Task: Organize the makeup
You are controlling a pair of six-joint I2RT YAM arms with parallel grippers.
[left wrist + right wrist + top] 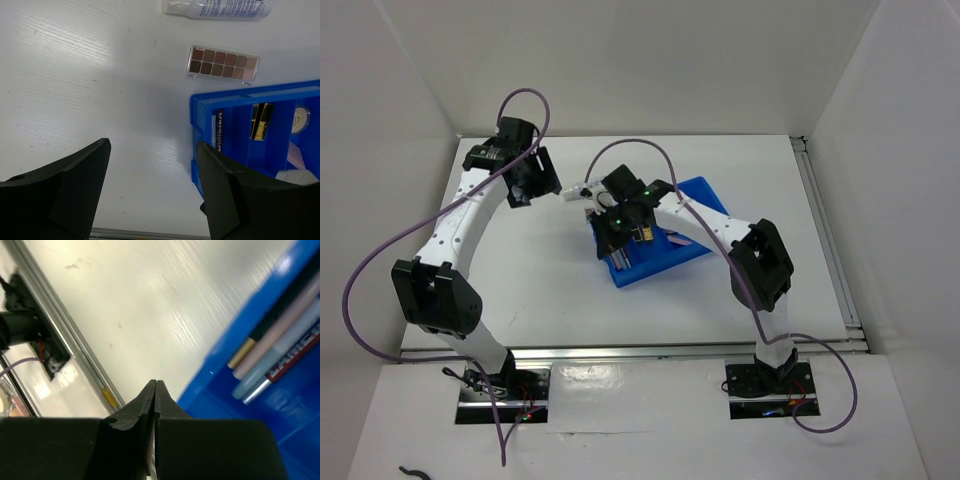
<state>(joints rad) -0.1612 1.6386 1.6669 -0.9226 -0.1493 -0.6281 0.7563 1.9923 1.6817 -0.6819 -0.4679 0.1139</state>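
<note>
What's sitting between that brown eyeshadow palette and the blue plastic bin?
Nothing. The left wrist view shows only bare white table between the brown eyeshadow palette and the blue plastic bin.

Rectangular brown eyeshadow palette (223,65) and clear plastic tube (220,7) lie flat outside blue plastic bin (240,95); black-gold case (261,121) and round beige compact (300,120) lie inside.

The glossy blue plastic bin (201,116) is gleaming at four o'clock; the clear-cased brown eyeshadow palette (223,64) is lying on the smooth, faintly streaked white tabletop (75,75).
</note>
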